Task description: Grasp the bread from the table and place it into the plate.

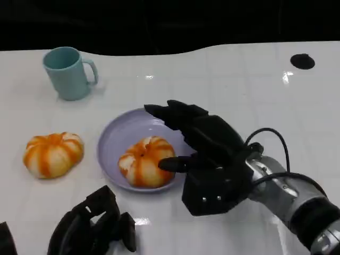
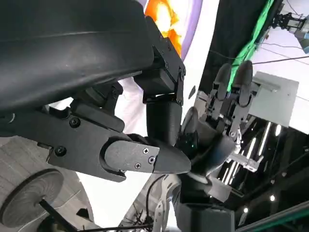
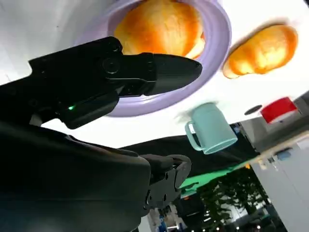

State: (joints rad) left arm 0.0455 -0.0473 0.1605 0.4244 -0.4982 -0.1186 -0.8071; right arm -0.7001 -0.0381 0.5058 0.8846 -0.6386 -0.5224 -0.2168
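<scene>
On the white table (image 1: 239, 79), a teal mug (image 1: 68, 73) is seen at the far left, and a second orange-striped bun (image 1: 53, 154) lies nearer, left of the plate. The left hand (image 1: 93, 228) is held raised at the near edge, fingers curled in around nothing. The bread (image 1: 146, 162) is seen lying inside the lavender plate (image 1: 114, 138). The right hand (image 1: 207, 159) is held spread just right of the bread, partly over the plate's right rim, gripping nothing. Green sheeting (image 2: 251, 43) is shown beyond the table in the left wrist view; a red object (image 3: 282, 108) is caught in the right wrist view.
</scene>
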